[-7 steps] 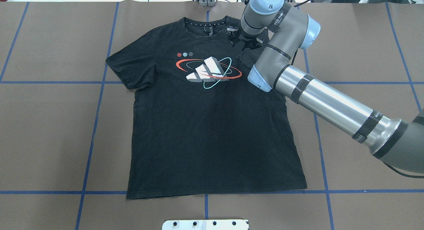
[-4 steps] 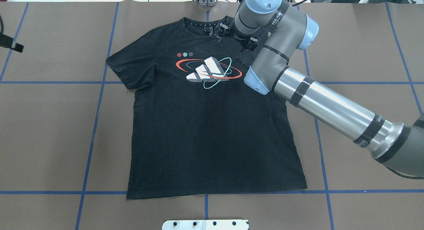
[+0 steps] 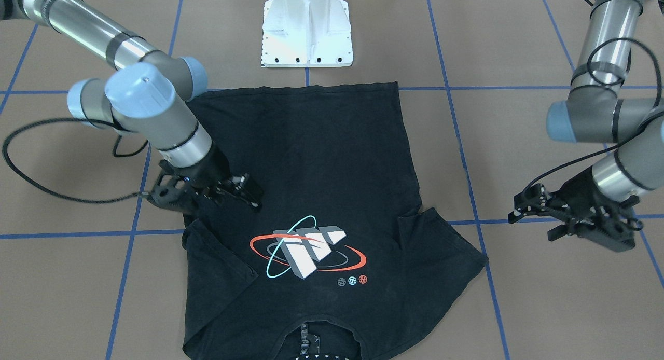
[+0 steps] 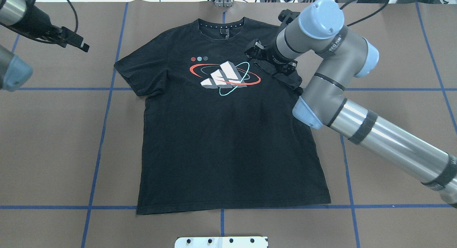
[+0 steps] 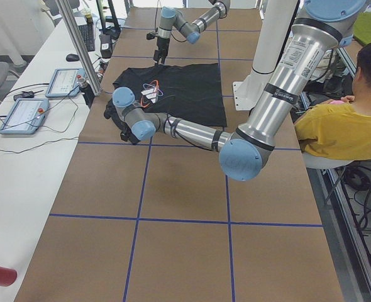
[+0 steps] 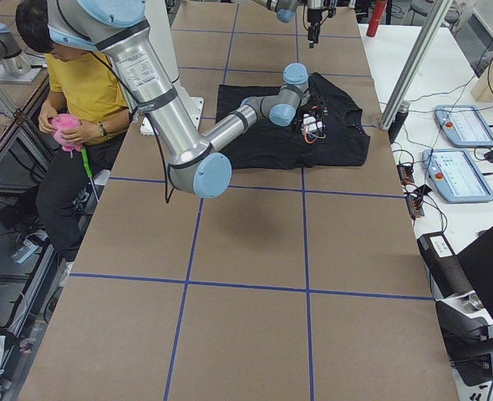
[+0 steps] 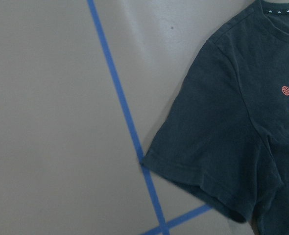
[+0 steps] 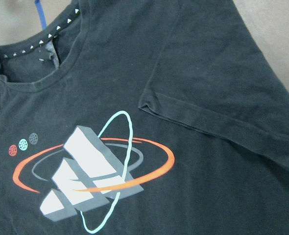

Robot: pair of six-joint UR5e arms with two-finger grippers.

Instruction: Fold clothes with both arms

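T-shirt (image 4: 228, 140) sleeve (image 8: 218, 83), half hidden overhead, apparently lies folded inward.

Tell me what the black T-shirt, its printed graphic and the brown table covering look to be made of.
T-shirt: soft knit fabric, likely cotton, matte; it lies limp, with stitched hems and faint creases.
Graphic: flat print, probably ink or thin film; crisp-edged colour lies flush with the cloth.
Table covering: seems to be brown paper or card, matte and uniform, marked with blue tape lines.
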